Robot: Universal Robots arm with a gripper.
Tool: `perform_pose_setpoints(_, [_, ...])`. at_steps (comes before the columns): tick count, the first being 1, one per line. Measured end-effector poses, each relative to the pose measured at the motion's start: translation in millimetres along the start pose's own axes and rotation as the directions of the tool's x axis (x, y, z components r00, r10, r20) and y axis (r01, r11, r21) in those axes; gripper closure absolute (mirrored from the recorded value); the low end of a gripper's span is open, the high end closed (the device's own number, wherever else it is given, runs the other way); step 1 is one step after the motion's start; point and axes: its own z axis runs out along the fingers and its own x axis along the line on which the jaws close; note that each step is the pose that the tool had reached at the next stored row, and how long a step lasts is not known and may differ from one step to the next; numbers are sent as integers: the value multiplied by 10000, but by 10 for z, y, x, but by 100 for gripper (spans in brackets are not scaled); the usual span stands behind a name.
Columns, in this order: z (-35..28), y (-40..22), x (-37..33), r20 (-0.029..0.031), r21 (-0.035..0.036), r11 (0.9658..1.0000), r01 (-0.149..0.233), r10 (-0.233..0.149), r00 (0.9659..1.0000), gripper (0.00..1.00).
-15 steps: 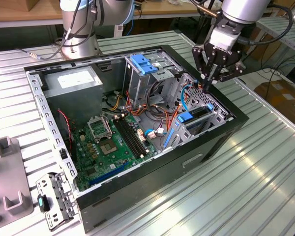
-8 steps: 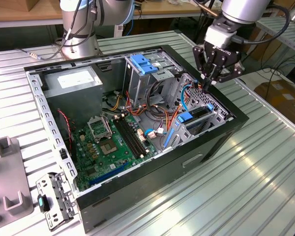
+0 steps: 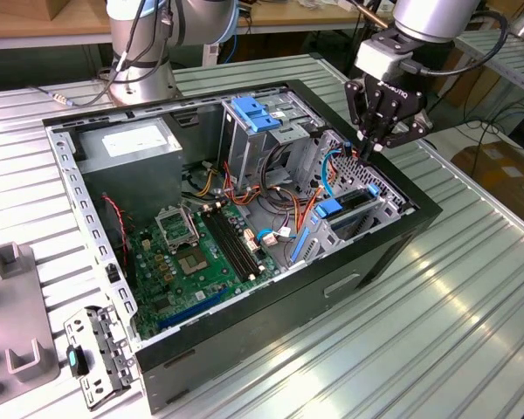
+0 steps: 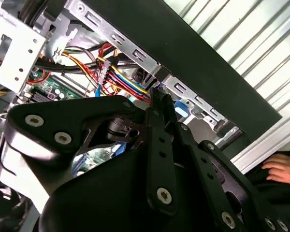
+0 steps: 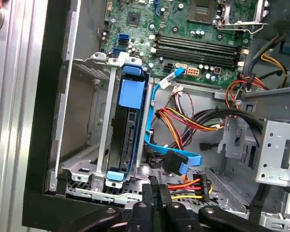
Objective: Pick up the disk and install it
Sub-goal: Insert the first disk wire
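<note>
We see the open computer case [image 3: 244,218] lying on its side on the ribbed metal desk [image 3: 472,297], its green motherboard [image 3: 201,253] exposed. The disk [image 5: 130,130] sits edge-on in a slot of the metal drive cage [image 5: 99,145] at the case's corner – its blue frame and tab show at both ends, and a blue data cable [image 5: 159,145] runs just beside it. In the exterior view the same disk [image 3: 345,209] appears as a dark slab with a blue tab inside the cage, towards the exterior view's right.

The hand [image 3: 373,150] hangs over that corner of the case, close above the cage, with its fingertips nearly together and most likely something thin between them; in the first wrist view the hand [image 5: 155,191] shows its two black fingers [image 5: 150,203] nearly meeting just above a bundle of red, yellow and black wires [image 5: 193,188]. In the second wrist view the hand [image 4: 157,94] points at the case's rim – a person's hand [image 4: 282,169] rests off to one side
</note>
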Motion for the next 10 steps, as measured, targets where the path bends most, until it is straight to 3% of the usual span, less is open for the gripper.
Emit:
perform_pose_setpoints(2, [1,0,0,-19,-28,9988,-487,487,9988,83])
perform_pose_setpoints(6, [3,0,0,-46,-62,9938,-1114,1114,9938,83])
perform_pose_setpoints(9, [4,6,-1,-81,-104,9818,-1896,1895,9818,83])
perform_pose_setpoints(10, [4,10,-2,-85,-109,9799,-1993,1992,9799,83])
